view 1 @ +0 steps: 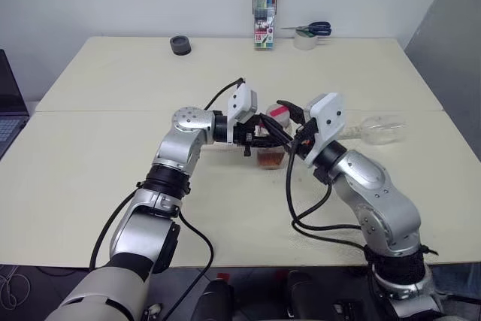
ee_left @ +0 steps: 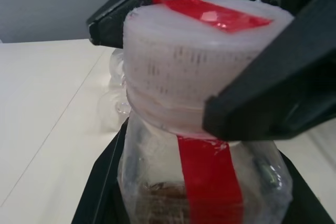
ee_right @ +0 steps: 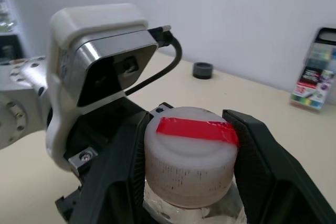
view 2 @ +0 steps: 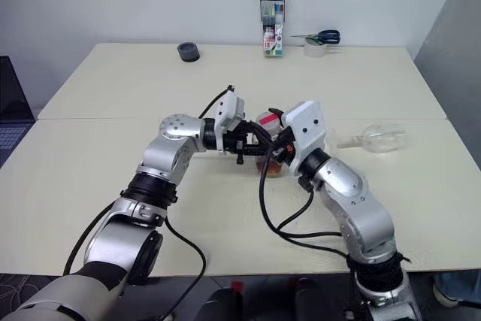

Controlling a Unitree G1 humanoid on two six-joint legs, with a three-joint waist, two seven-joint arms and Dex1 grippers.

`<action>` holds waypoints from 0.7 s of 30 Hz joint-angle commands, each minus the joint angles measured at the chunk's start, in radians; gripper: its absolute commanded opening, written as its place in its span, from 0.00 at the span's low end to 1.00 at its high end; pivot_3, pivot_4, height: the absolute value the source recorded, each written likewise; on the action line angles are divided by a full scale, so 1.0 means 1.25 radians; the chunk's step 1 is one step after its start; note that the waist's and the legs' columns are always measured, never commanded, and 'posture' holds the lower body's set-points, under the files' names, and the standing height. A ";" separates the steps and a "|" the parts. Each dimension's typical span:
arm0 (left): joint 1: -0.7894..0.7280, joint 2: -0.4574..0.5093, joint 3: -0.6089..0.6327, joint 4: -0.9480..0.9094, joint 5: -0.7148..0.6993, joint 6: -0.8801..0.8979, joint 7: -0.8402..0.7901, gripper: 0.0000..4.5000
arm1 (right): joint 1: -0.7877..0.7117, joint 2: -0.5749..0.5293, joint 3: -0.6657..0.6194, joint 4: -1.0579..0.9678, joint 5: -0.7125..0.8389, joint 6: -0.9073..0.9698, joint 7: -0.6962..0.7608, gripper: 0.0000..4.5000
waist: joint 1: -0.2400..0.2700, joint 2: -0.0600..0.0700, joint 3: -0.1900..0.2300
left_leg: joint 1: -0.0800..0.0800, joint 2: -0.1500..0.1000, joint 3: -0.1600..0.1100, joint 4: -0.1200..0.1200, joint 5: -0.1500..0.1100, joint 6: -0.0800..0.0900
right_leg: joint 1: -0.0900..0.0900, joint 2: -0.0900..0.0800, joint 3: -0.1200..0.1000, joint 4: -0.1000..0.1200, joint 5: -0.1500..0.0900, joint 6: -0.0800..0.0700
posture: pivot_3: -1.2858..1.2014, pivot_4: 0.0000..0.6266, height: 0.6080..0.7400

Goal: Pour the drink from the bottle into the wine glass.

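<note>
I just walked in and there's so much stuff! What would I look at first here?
First, the middle of the table: the left gripper holds the little bottle by its body, while the right gripper clamps its white cap with the red tape. Next, the wine glass, lying on its side at the right. At the far edge stand a marker-pen case and scissors on a tape roll.

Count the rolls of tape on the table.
2: a dark roll at the far left, a pale roll at the far right under the scissors. More may be hidden.
</note>
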 commanded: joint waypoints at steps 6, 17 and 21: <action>-0.011 -0.003 -0.009 -0.033 -0.004 0.000 -0.018 0.39 | -0.169 -0.137 -0.043 0.166 0.159 0.032 0.307 0.42 | 0.000 0.000 0.000 | 0.000 0.001 0.000 -0.001 0.000 0.000 | 0.000 0.000 0.000 0.000 0.000 0.000 | 0.52 0.24 1.00; -0.017 0.004 -0.005 -0.033 -0.006 0.011 -0.025 0.39 | -0.070 -0.104 -0.070 0.011 0.096 0.013 0.124 0.96 | 0.000 0.000 0.000 | -0.001 0.000 -0.001 0.000 0.001 -0.002 | -0.001 -0.001 0.000 0.000 0.000 0.000 | 0.52 0.24 1.00; -0.024 0.003 -0.008 -0.027 -0.004 0.010 -0.033 0.39 | -0.046 -0.078 -0.060 -0.017 0.068 0.003 0.065 0.96 | 0.000 0.000 0.000 | -0.001 0.000 0.000 0.000 0.001 -0.002 | -0.001 -0.001 0.000 0.000 0.000 0.000 | 0.52 0.24 1.00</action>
